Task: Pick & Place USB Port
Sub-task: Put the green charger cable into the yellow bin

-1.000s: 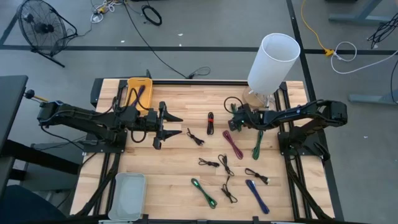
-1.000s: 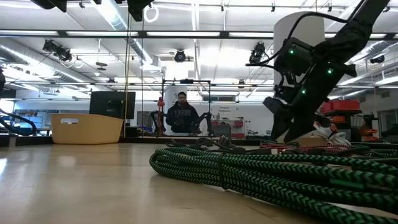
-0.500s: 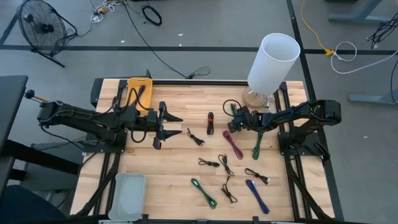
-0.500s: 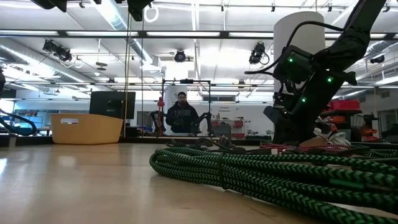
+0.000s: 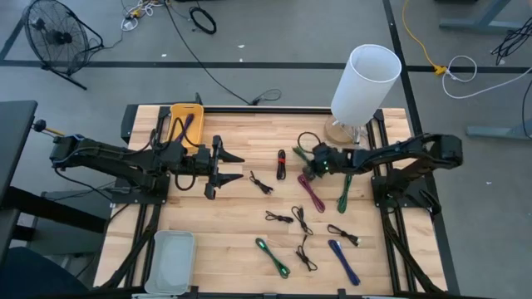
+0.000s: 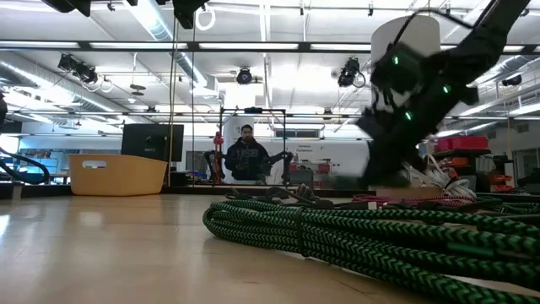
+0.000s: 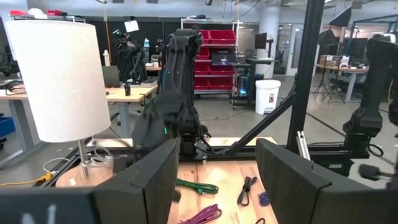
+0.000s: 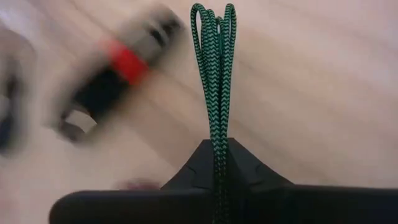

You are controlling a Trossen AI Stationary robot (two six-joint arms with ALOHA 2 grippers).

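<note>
overhead, table-level, two wrist views

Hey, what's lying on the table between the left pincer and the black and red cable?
In the high view, one small black cable lies between the left pincer and the black and red cable; otherwise bare wood.

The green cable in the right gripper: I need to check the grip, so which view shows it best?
The right wrist view: the green cable runs looped from the right gripper's shut fingers. The high view shows only a green speck there; the low view blurs that gripper.
</note>
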